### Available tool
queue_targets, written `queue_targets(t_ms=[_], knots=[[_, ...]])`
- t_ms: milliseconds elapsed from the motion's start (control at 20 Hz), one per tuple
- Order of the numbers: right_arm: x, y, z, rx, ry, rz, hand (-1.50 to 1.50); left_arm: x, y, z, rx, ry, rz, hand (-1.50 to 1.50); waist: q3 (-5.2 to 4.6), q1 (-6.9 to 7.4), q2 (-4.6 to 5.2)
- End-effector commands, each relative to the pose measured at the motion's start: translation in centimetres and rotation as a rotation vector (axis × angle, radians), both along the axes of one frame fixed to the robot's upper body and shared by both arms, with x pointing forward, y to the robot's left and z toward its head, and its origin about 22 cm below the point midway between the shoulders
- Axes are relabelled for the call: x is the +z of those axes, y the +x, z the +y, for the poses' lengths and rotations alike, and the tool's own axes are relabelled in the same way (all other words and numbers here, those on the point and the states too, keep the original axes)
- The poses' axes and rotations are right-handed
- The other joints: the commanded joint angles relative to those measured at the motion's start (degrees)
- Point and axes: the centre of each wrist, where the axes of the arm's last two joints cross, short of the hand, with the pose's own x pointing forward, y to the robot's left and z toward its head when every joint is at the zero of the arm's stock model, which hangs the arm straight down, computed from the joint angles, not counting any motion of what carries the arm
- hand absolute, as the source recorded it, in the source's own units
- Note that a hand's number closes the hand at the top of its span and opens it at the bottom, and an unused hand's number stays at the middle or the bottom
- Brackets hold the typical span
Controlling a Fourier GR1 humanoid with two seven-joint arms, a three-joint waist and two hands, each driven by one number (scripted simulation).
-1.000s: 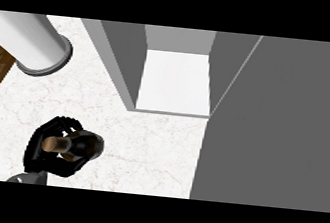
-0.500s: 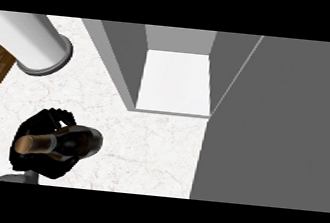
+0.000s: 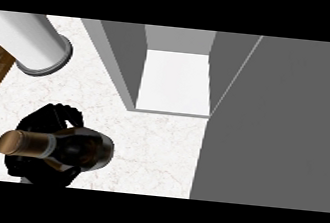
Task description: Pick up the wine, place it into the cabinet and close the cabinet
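Dark glass wine bottle w/ brown cap (image 3: 60,147): long axis 9–3, cap toward 9 o'clock. Black left hand (image 3: 45,122) curled round it. Open grey cabinet (image 3: 121,59) at 1 o'clock.

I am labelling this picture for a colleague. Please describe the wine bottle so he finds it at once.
On the white counter, look lower left of the open cabinet. There the black left hand holds the wine bottle, the only dark thing with a brown top.
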Motion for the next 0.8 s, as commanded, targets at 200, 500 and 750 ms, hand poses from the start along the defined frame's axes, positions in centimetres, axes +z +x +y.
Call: queue_targets(t_ms=[200, 500, 750], knots=[[0.9, -0.4, 0.9, 0.079, 0.055, -0.028, -1.50, 3.4, 1.3, -6.3, -0.080, 0.000, 0.020, 1.50, -0.04, -0.24, 0.17], [1.1, -2.5, -1.1, 0.067, 0.045, -0.021, -1.50, 6.6, 0.3, -10.9, -0.129, -0.050, 0.009, 1.50, 0.00, -0.56, 0.05], [0.4, -2.6, -0.5, 0.067, 0.059, -0.028, -1.50, 8.0, 0.2, -13.5, -0.119, -0.053, 0.003, 1.50, -0.02, -0.47, 0.09]])
